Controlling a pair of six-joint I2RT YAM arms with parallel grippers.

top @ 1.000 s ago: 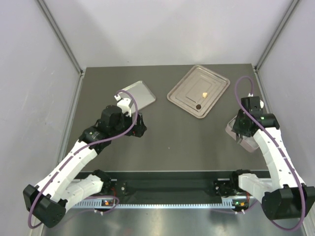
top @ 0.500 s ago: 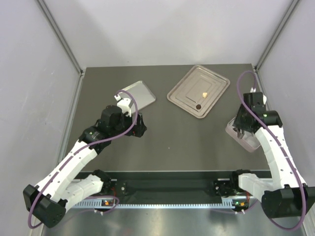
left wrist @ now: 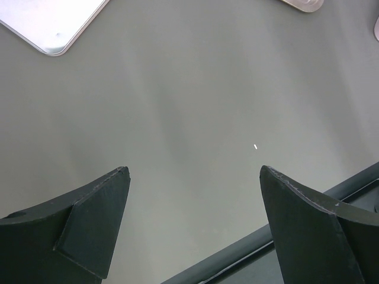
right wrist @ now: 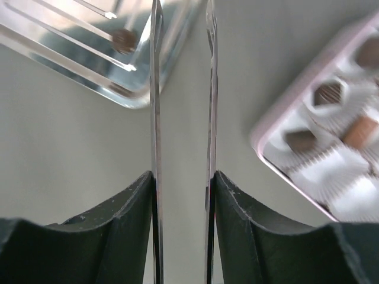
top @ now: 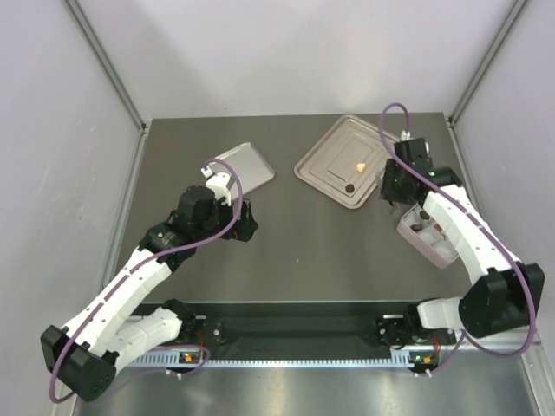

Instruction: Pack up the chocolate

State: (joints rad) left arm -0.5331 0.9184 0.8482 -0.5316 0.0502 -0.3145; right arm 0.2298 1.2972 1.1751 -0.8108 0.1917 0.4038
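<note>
Right end effector point(right wrist: 182, 23) now beside tray point(top: 334, 156)

The tabletop point(top: 312, 243) is smooth, matt dark grey. The large tray point(top: 329, 160) and small tray point(top: 247, 165) are glossy bare metal. The pink box point(right wrist: 256, 139) holds white pleated paper cups point(right wrist: 320, 168).

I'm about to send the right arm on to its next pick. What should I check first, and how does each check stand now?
1. Right hand empty: ok, blades apart, nothing between them.
2. Large tray holds something to pick: ok, a dark piece and a tan piece.
3. Blades lined up on the dark piece: not ok, it lies to their left in the wrist view.
4. Free cup in the pink box: cannot tell, too blurred.
5. Left hand out of the way: ok, open over the table, far from the large tray.
</note>
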